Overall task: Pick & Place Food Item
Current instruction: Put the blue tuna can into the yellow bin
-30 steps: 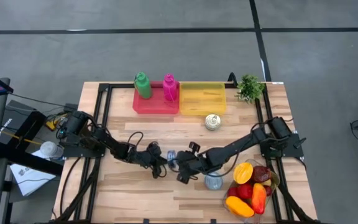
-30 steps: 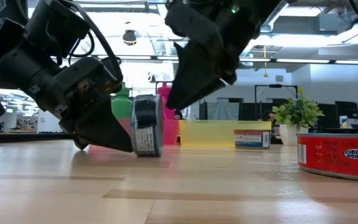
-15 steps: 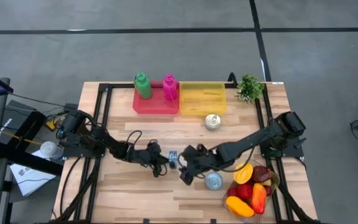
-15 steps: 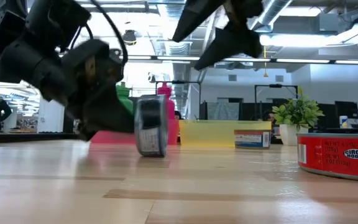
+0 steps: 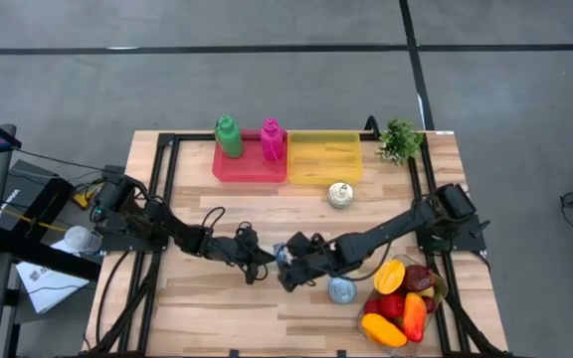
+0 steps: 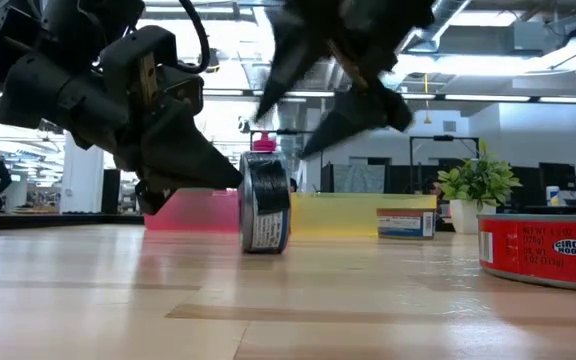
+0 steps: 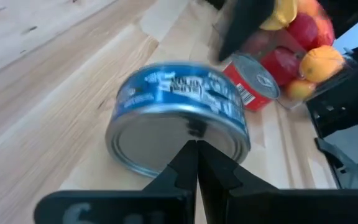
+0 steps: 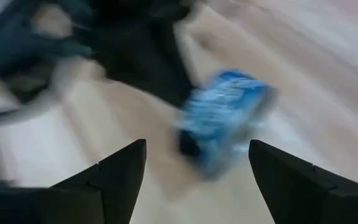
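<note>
From above, the wooden table carries a blue tuna can near its middle, standing on its edge. The left gripper lies just beside the can on one side, its jaws closed with nothing between them. The right gripper is at the can's other side with jaws spread apart, not holding it. A red can lies close to the right arm, next to a clear tub of fruit. Farther back stand a silver can, a yellow tray, a red tray with a green bottle and a pink bottle, and a small plant.

At table height, the tuna can stands upright on its rim, and the closed tip of the left gripper touches its flat side. The right gripper hangs above it, open (this part is blurred). The red can is at the right.

In the left wrist view, the closed fingers meet at the can's flat metal end; the red can and fruit are beyond.

In the right wrist view, two dark fingers stand wide apart, and the blue can is ahead of them, blurred.
</note>
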